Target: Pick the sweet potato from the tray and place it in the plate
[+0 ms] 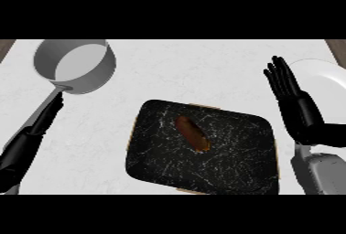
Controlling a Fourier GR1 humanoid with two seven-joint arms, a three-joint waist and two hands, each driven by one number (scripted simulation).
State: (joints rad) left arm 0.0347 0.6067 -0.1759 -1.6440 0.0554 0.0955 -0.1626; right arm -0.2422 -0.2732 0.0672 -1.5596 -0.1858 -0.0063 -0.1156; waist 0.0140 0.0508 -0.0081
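A brown, elongated sweet potato (192, 133) lies on the black marbled tray (236, 169) in the middle of the counter. The white plate (327, 75) sits at the right edge, partly cut off by the view. My right hand (297, 107) is open with straight fingers pointing up, between the tray and the plate, overlapping the plate's left rim. It is to the right of the sweet potato and apart from it. My left hand (34, 132) rests at the lower left with straight fingers, lying over a pot's handle.
A grey saucepan (76, 64) stands at the upper left, its long handle (42, 107) running down toward my left hand. The white marble counter (196, 68) spreads behind the tray. Brown wood shows at the far top corners.
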